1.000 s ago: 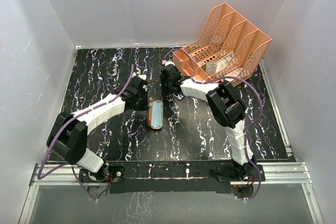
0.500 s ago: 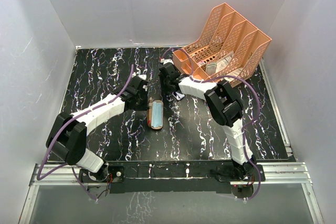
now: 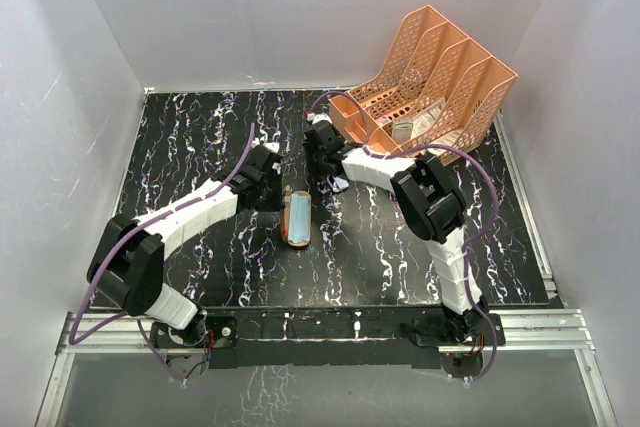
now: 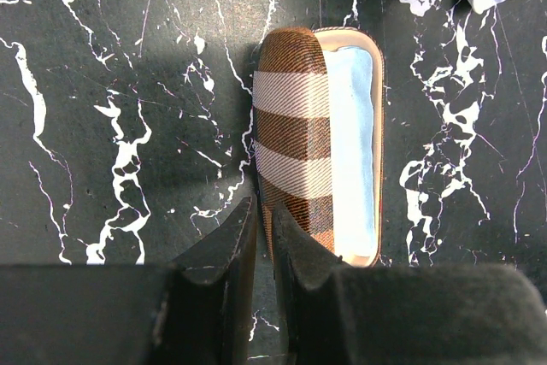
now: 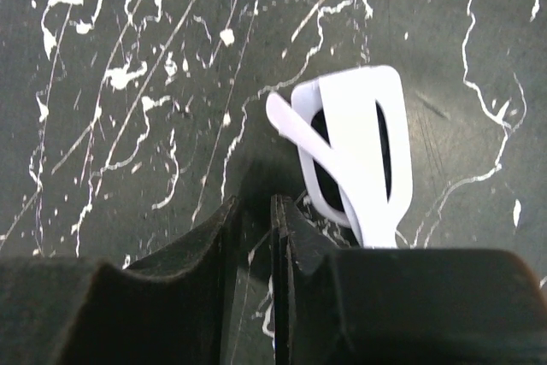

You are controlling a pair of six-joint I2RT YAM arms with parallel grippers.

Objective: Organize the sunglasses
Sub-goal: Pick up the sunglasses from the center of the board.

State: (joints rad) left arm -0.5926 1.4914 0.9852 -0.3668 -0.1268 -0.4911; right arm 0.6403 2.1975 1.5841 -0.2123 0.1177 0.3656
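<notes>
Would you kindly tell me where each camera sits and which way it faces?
Top external: above and behind the bases, looking down on the table; both arms show.
Left wrist: on the left arm, looking down at the plaid case; left gripper at bottom.
Right wrist: looking down at the sunglasses; right gripper at bottom.
Shared: top and left wrist both show the plaid case.

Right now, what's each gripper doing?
Left gripper: closed, empty, above the plaid case.
Right gripper: nearly closed, empty; sunglasses lie beside it.

Black marbled table carries the open plaid case, sunglasses and orange rack.
</notes>
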